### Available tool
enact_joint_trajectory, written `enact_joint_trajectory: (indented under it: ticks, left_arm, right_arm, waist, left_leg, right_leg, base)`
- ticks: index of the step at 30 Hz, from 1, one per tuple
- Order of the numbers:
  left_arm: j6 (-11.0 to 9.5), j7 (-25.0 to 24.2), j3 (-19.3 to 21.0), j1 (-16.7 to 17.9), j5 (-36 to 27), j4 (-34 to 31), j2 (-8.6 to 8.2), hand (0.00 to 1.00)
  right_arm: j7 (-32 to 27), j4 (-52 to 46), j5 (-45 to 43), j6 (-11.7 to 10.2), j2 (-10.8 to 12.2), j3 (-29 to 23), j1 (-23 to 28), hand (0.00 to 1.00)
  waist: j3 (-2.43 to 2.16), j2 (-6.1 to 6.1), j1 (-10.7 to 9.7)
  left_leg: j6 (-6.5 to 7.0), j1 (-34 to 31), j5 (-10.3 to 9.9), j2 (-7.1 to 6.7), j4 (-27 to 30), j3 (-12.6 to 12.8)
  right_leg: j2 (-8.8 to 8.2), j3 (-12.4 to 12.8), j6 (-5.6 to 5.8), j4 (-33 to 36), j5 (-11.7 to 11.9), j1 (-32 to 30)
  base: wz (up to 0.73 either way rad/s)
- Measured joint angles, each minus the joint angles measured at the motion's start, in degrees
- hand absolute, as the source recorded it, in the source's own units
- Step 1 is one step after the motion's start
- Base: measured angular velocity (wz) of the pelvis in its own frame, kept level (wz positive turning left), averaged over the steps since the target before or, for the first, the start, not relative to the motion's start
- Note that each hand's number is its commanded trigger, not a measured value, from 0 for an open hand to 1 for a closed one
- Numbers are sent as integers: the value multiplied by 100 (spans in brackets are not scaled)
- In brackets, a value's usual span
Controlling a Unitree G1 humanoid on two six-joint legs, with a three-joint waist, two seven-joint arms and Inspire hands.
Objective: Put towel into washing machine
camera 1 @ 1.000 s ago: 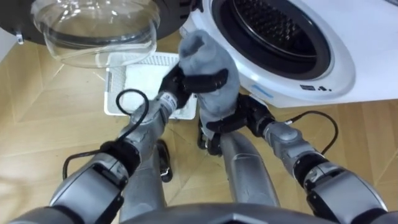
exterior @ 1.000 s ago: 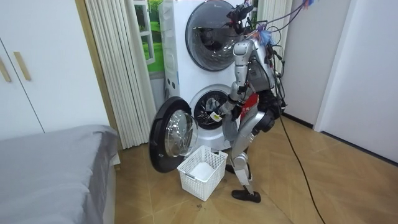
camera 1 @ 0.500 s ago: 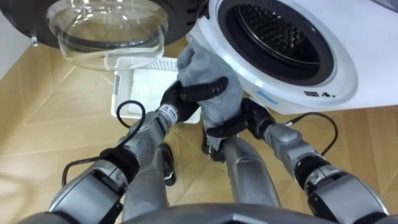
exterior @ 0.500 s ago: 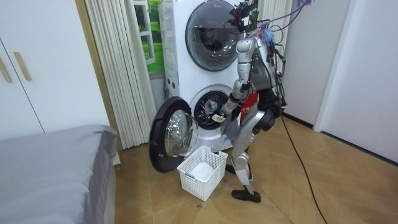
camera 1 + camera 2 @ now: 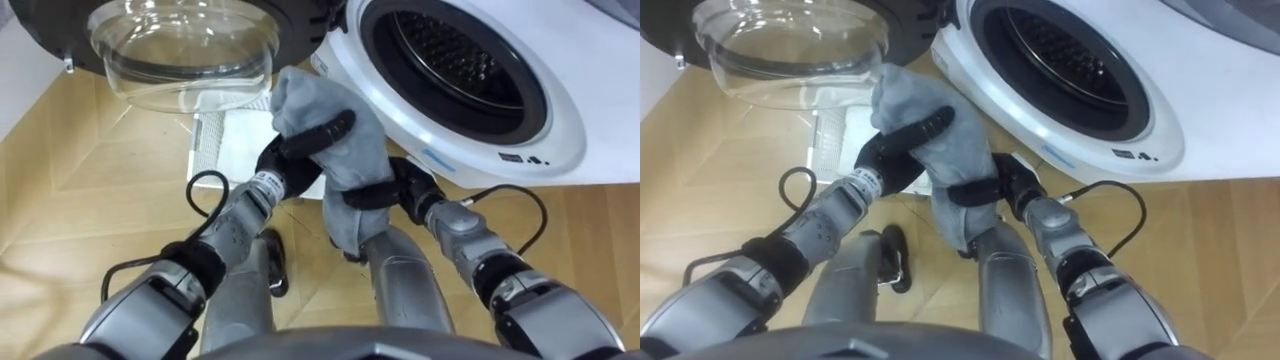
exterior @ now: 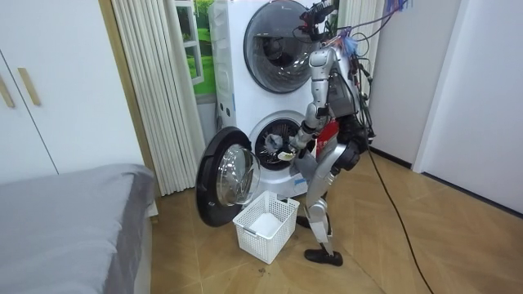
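Observation:
A grey towel [image 5: 335, 135] hangs bunched in front of me, just left of and below the washing machine's open drum [image 5: 455, 60]. My left hand [image 5: 300, 150] has its dark fingers curled round the towel's upper part. Lower down, the right hand [image 5: 385, 190] wraps its fingers round the towel's middle. The towel's loose end droops between my arms. In the room view I stand bent slightly at the lower washing machine [image 6: 274, 151], with the towel [image 6: 283, 147] held at its opening.
The machine's round glass door [image 5: 185, 45] stands swung open at my left. Under it on the wooden floor sits a white plastic basket [image 5: 203, 140], also seen as the basket [image 6: 265, 222] by my feet. A bed [image 6: 73, 220] and curtains [image 6: 155, 82] lie at the room view's left.
Both hands have moved the towel's upper end a little away from the drum. The right hand's fingers have closed round it. The eye view has shifted slightly.

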Motion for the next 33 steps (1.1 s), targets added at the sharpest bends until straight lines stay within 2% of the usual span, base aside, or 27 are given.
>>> enact_joint_trajectory:
  ticks: [5, 8, 11, 14, 17, 19, 23, 26, 29, 33]
  left_arm:
    - [3, -11, 16, 90, -502, 9, -21, 0]
    - [9, -45, 80, 163, -626, 8, -39, 0]
    - [9, -31, 219, 241, -597, 71, -21, 0]
    - [11, 235, 388, 315, -332, 182, 40, 0]
    - [-1, 527, 729, 484, 122, 301, 51, 0]
    - [4, 784, 966, 603, 517, 545, 91, 0]
    - [4, 1179, 1206, 875, 639, 555, 227, 0]
    - [21, 1363, 1356, 999, 856, 562, 225, 0]
    - [107, 1438, 1363, 1073, 989, 562, 226, 0]
    - [211, 1439, 1360, 1075, 1326, 563, 223, 0]
  right_arm:
    - [-31, 23, 159, 93, 12, -2, 6, 100]
    - [-112, 46, 324, 159, 13, -49, 55, 100]
    - [-255, 58, 470, 214, -17, -125, 82, 100]
    - [-383, 60, 568, 279, -28, -205, 98, 100]
    - [-479, 170, 1011, 340, -56, -486, 129, 100]
    - [-556, 256, 1402, 349, -170, -721, 123, 100]
    - [-689, 283, 2093, 432, -395, -872, 126, 100]
    - [-731, 396, 2507, 479, -465, -1122, 106, 100]
    - [-745, 503, 2893, 643, -463, -1422, 99, 100]
    - [-748, 524, 3516, 805, -576, -1487, 108, 100]
  waist:
    - [8, -6, 13]
    - [16, -9, 40]
    - [45, 13, 175]
    - [54, 27, 310]
    - [58, 61, 440]
    - [61, 100, 515]
    - [58, 106, 521]
    - [58, 105, 522]
    - [57, 103, 511]
    - [63, 94, 512]
  left_leg:
    - [-6, 46, 0, 0, -4, -31]
    - [-41, 58, -11, -7, 2, -107]
    - [-27, 46, -20, 0, 0, -93]
    - [-22, 3, -24, 3, -13, -99]
    - [-62, 9, -3, -3, -57, -100]
    - [-77, 15, 10, -21, -106, -102]
    - [-61, 38, 35, -72, -179, -116]
    - [-23, 48, 56, -95, -213, -115]
    - [-14, 51, 53, -116, -216, -137]
    - [-4, 103, 47, -197, -219, -179]
  right_leg:
    - [7, -17, -9, 1, -12, 56]
    - [5, -57, 27, 1, -67, 108]
    - [5, -59, 46, 6, -88, 90]
    - [17, -58, 33, 8, -97, 38]
    - [17, -61, 16, 14, -113, 21]
    - [3, -60, 21, 11, -122, 15]
    - [-54, -82, 8, 34, -136, 8]
    - [-94, -111, 7, 39, -141, 9]
    - [-99, -109, 27, 42, -153, 13]
    - [-171, -84, 65, 190, -230, 9]
  base:
    - [1]
    - [12]
    - [0]
    - [0]
    - [0]
    - [2]
    - [6]
    - [4]
    - [0]
    - [7]
